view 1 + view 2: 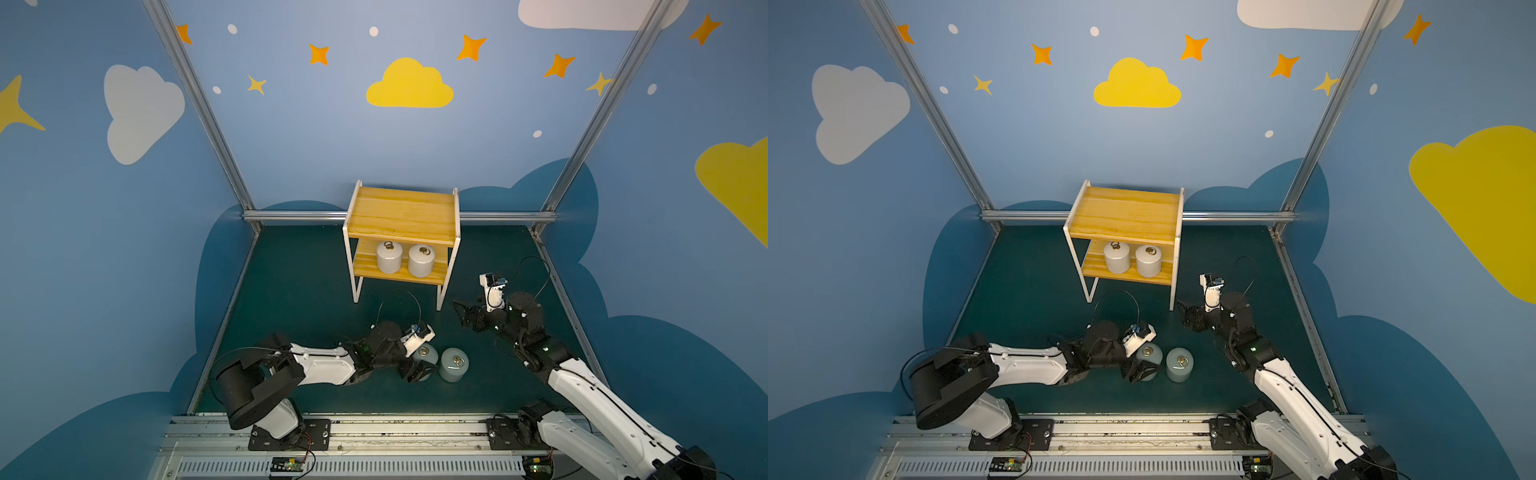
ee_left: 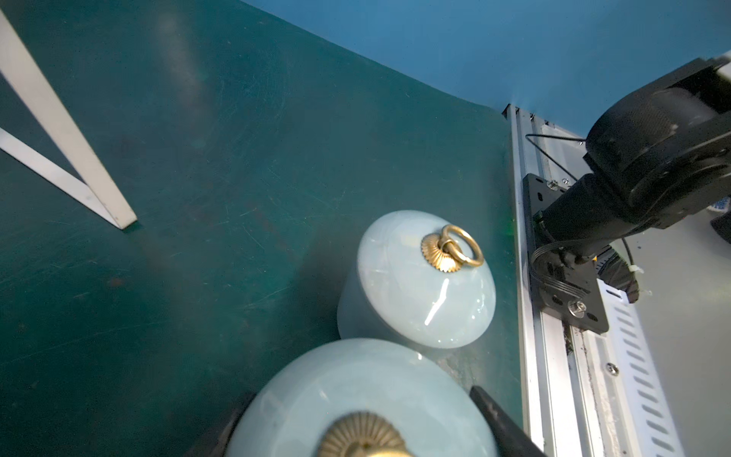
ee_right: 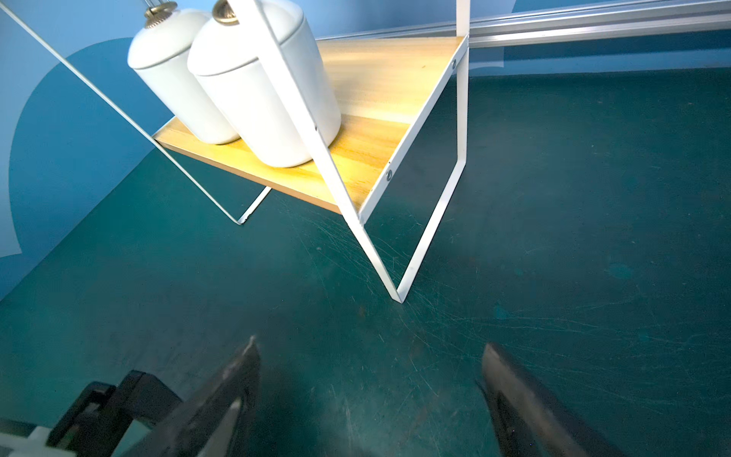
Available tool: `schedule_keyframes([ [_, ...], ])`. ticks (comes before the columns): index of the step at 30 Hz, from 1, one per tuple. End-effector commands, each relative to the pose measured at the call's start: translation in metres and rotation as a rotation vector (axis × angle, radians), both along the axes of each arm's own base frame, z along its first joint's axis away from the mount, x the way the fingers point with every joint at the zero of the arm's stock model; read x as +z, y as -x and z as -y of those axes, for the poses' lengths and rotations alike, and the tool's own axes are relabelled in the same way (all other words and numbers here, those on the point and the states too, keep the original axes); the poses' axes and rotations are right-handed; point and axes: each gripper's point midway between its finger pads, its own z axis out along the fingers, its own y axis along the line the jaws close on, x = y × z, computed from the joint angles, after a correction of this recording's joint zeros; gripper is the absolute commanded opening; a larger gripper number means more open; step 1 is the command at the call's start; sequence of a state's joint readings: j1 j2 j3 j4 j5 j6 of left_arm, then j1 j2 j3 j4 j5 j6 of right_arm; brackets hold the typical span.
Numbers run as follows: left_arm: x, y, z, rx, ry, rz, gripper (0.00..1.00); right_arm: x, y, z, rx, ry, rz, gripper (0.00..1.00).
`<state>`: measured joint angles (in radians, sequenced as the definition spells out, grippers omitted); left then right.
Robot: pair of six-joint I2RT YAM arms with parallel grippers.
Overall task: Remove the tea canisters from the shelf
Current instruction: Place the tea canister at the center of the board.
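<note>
Nearest, the left gripper (image 1: 422,362) has its fingers (image 2: 500,415) clamped either side of a grey-blue canister (image 2: 356,387) on the mat (image 1: 316,332) (its brass ring is cut off at the wrist view's edge), with the second grey-blue canister (image 1: 454,365) just beside it at 3 o'clock. Farther, at 1 o'clock, the right gripper (image 3: 370,347) hangs open, empty; at 12 o'clock the shelf (image 1: 401,212) carries two off-white canisters (image 1: 389,257) on its lower board.
</note>
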<state>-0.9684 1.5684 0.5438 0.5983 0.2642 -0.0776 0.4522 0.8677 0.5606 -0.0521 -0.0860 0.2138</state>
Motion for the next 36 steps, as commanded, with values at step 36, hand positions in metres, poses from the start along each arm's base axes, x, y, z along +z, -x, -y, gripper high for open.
schedule_keyframes([
  [36,-0.005,0.007,0.004,0.016,0.023,0.099,0.73,-0.002,0.003,0.012,-0.022,0.008,0.026,0.89],
])
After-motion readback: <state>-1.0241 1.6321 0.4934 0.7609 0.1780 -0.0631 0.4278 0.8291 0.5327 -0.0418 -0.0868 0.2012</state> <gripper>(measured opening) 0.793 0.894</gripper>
